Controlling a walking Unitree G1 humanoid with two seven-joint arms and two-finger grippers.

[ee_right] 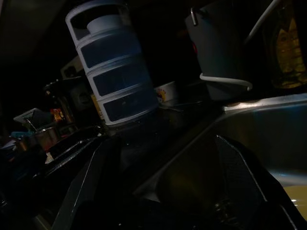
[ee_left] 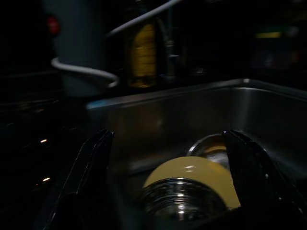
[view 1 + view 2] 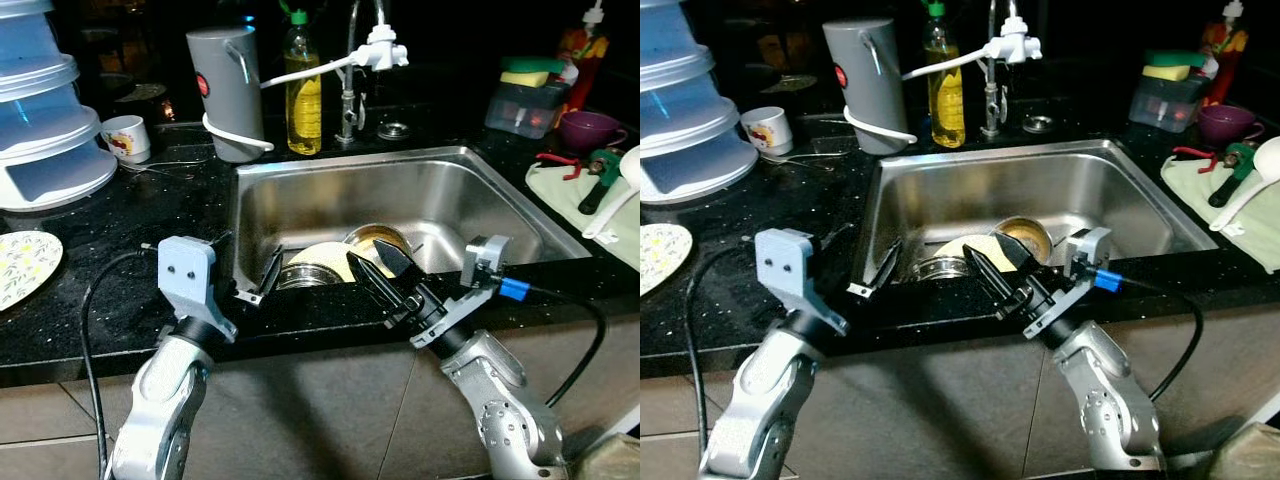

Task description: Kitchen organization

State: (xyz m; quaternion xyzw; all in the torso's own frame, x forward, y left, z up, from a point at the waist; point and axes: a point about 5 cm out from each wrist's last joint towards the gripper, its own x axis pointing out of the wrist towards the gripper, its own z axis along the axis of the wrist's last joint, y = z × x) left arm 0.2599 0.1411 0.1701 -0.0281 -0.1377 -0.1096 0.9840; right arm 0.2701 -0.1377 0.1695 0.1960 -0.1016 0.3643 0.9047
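Note:
A steel sink [image 3: 330, 200] is set into the black counter. On its floor near the front lie a pale yellow plate [image 3: 327, 257], a steel bowl [image 3: 300, 276] in front of it and a round steel pot [image 3: 377, 238] behind. My left gripper [image 3: 248, 272] hovers over the sink's front left corner, open, with the yellow plate [image 2: 204, 170] and bowl [image 2: 180, 199] just beyond its fingers. My right gripper [image 3: 367, 255] reaches over the sink's front edge beside the plate, angled left, open and holding nothing.
Behind the sink stand a grey jug [image 3: 225, 90], a yellow soap bottle [image 3: 303, 90] and the faucet [image 3: 350, 80]. Stacked blue-white containers [image 3: 45, 120], a cup [image 3: 127, 137] and a patterned plate [image 3: 25, 262] sit left. A sponge box [image 3: 525, 100], purple bowl [image 3: 588, 128] and ladle [image 3: 622, 195] sit right.

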